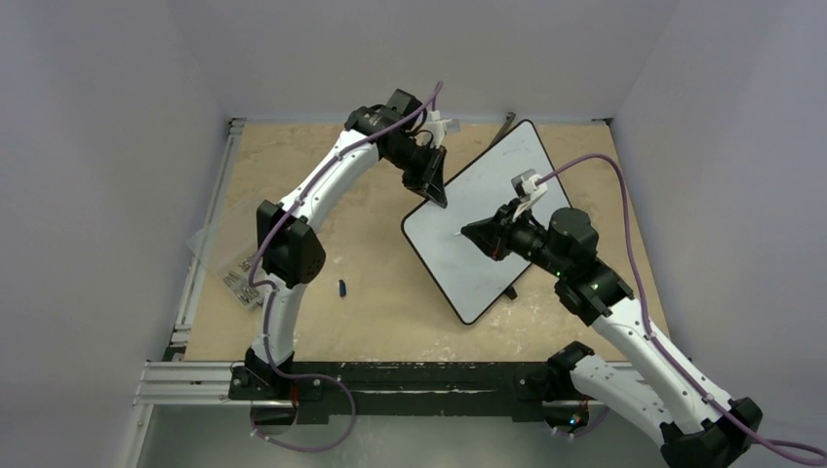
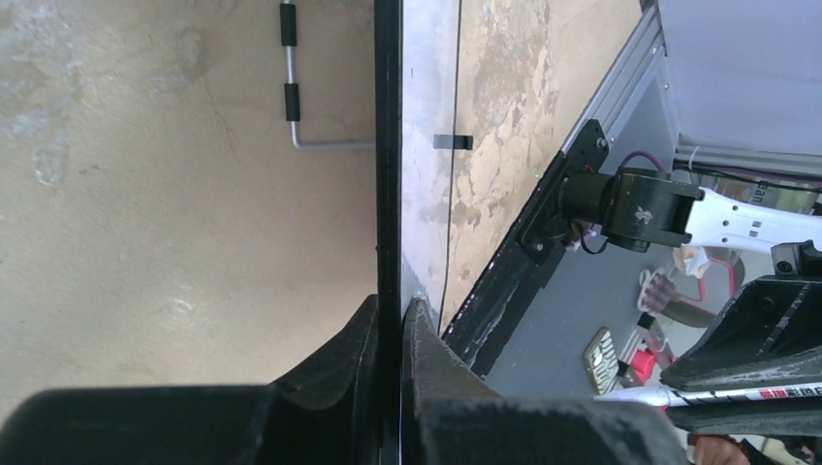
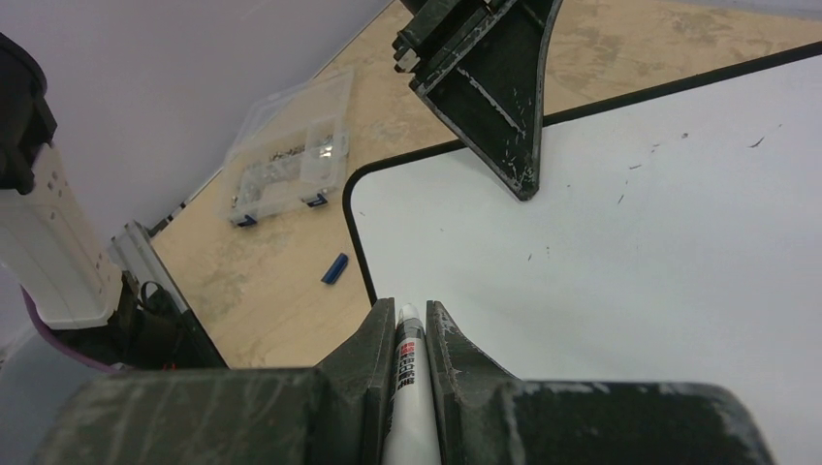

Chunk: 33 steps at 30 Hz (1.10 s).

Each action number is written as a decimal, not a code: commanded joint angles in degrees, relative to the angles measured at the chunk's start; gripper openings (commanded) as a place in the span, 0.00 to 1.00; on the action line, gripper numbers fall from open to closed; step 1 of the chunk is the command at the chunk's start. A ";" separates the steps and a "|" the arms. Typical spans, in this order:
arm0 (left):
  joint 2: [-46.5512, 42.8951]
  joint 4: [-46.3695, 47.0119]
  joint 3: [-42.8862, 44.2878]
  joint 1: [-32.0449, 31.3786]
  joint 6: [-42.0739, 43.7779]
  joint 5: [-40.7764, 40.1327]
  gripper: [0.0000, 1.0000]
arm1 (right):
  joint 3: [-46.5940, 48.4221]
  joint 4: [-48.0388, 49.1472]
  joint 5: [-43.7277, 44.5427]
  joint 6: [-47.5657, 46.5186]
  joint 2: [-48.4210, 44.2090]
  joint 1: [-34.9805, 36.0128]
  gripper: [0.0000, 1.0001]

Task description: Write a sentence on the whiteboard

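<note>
- Top view: whiteboard (image 1: 488,224) lies angled on the table (image 1: 371,312), right of centre. Left gripper (image 1: 438,195) sits at its far-left rim, right gripper (image 1: 468,232) over the white face near that side. Blue cap (image 1: 343,289) lies loose on the table, well apart from the board.
- Left wrist: left gripper (image 2: 390,315) clenched on the whiteboard (image 2: 426,194) at its black rim, seen edge-on. Looks like a steadying hold.
- Right wrist: right gripper (image 3: 409,329) grasping the marker (image 3: 407,363), tip aimed at the whiteboard (image 3: 630,271) near its rounded corner; contact cannot be told. Only faint specks on the face, no writing.
- Step, as judged: start of writing, board braced, pen poised. Next move calls for lowering the tip to light contact and dragging the first stroke while the rim grip stops the board sliding.
</note>
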 commanded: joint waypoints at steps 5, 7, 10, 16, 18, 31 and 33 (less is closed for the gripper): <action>0.92 -9.09 7.12 3.35 10.99 -10.20 0.00 | -0.39 3.05 -1.26 0.05 -1.05 -0.10 0.00; -0.24 -7.82 4.08 3.09 11.05 -9.14 0.00 | -0.41 3.35 -1.31 0.01 -0.98 -0.09 0.00; -2.01 -3.87 -1.39 2.50 9.73 -7.79 0.00 | -1.05 5.45 -2.08 -0.44 -0.44 -0.04 0.00; -3.88 -0.20 -6.51 2.20 6.87 -10.13 0.00 | -4.73 14.37 -3.87 -1.33 2.71 -0.08 0.00; -4.41 0.32 -7.06 2.26 6.35 -11.04 0.00 | -5.95 18.14 -5.22 -1.29 4.23 -0.06 0.00; -5.96 3.15 -10.28 1.69 5.73 -13.05 0.00 | -4.63 28.37 -10.05 -1.51 13.91 1.41 0.00; -6.14 3.36 -10.54 1.75 5.71 -13.23 0.00 | -3.89 28.40 -9.70 -1.73 15.13 1.92 0.00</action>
